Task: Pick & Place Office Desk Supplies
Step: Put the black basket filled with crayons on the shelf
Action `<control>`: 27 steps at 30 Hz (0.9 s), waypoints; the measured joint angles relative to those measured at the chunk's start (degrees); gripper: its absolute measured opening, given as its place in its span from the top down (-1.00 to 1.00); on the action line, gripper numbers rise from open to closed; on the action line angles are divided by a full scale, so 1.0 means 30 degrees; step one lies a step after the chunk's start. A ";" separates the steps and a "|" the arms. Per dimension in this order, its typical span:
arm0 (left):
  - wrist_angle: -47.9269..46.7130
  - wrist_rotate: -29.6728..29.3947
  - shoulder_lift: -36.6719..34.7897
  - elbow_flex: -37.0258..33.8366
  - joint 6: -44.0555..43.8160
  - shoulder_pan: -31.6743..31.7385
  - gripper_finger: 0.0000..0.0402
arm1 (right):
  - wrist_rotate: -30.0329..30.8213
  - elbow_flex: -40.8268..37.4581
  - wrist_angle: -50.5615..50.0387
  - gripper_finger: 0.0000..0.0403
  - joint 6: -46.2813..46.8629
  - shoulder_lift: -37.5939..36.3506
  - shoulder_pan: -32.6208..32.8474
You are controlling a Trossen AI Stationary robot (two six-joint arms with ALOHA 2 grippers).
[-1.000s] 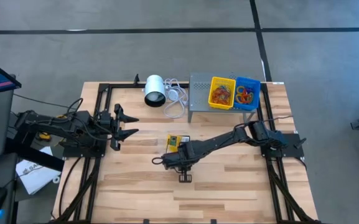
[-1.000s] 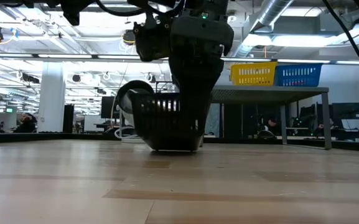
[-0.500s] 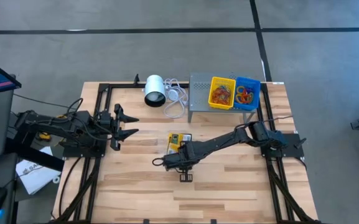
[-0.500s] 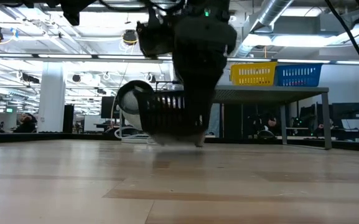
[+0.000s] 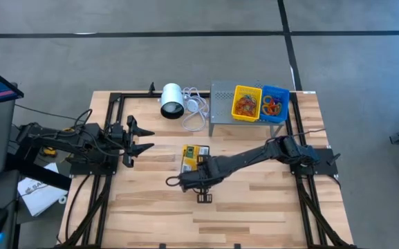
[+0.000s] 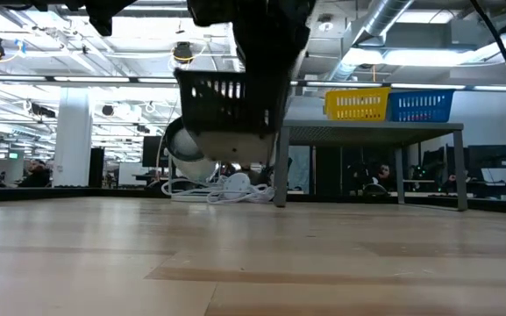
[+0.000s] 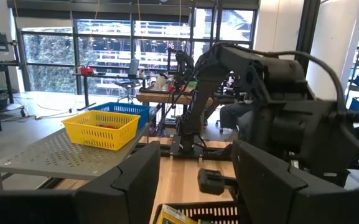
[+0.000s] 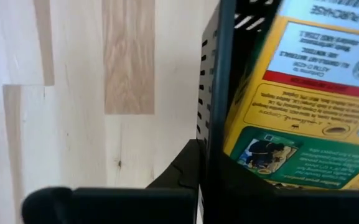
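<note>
Clamping the rim of the black bin (image 6: 226, 105), the right gripper (image 5: 200, 166) has its fingers fully closed and holds it clear of the table (image 5: 151, 207); yellow-and-green packets (image 8: 303, 106) lie inside; the left gripper (image 5: 138, 140) waits near the table's left edge, fingers apparently spread, holding nothing.

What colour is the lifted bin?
Black, holding yellow-and-green packets; clearest in the low view.

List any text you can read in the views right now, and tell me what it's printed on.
"PURCHASE": top line of the yellow-and-green packet in the black bin, right wrist view.
Packet's remaining lines: too small and blurred to read.
Paper beside the table, high view: print unreadable.
Nothing else readable.
</note>
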 joint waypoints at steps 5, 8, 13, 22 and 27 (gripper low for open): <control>0.0000 -0.0005 0.0000 0.0000 0.0000 0.0000 0.03 | 0.0449 0.1046 -0.0725 1.00 -0.0109 0.0000 0.0007; 0.0000 -0.0001 0.0000 0.0000 0.0000 0.0007 0.03 | 0.0471 0.1611 -0.1377 1.00 -0.0219 0.0000 0.0007; 0.0000 0.0000 0.0007 0.0000 0.0000 0.0002 0.03 | 0.0925 0.2676 -0.2241 1.00 -0.0461 0.0000 -0.0022; 0.0000 -0.0005 0.0007 0.0000 0.0000 0.0002 0.03 | 0.2217 0.4701 -0.4405 1.00 -0.0936 0.0007 -0.0605; -0.0007 0.0000 0.0000 0.0000 0.0000 0.0007 0.03 | 0.2844 0.5425 -0.5319 1.00 -0.1268 0.0000 -0.1165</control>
